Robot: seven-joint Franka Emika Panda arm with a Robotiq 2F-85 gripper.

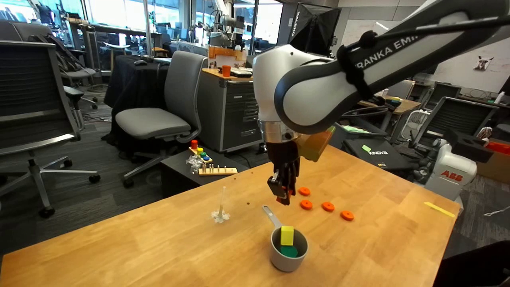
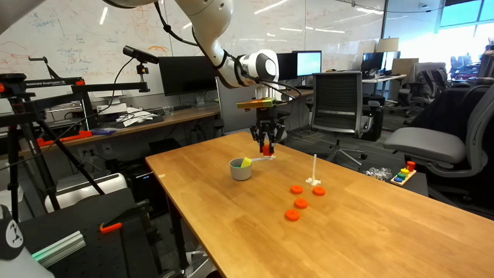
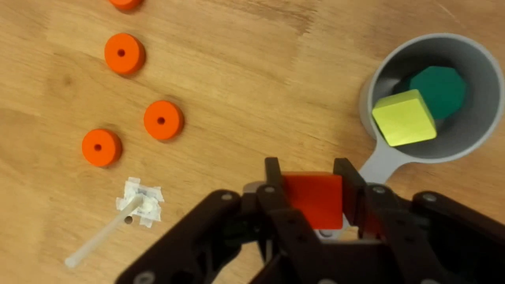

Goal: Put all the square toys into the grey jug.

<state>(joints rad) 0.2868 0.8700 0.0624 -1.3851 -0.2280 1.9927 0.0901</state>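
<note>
My gripper [image 3: 307, 173] is shut on a red block [image 3: 317, 203] and holds it above the table, over the jug's handle in the wrist view. The gripper shows in both exterior views [image 1: 284, 196] [image 2: 266, 148]. The red block shows at its fingertips in an exterior view [image 2: 267, 151]. The grey jug [image 1: 283, 263] stands upright on the table, also in the wrist view [image 3: 480, 79]. Inside it a yellow block [image 3: 405, 119] leans tilted against the wall by the handle. A green piece [image 3: 441, 91] lies lower beside it, partly covered by the yellow block.
Several orange-red round discs [image 3: 161, 120] lie flat on the table [image 1: 167, 239]. A thin pale peg [image 1: 222, 203] stands taped to the table, also in the wrist view [image 3: 106, 230]. A stacking toy [image 2: 403, 176] sits on a low black stand beside the table.
</note>
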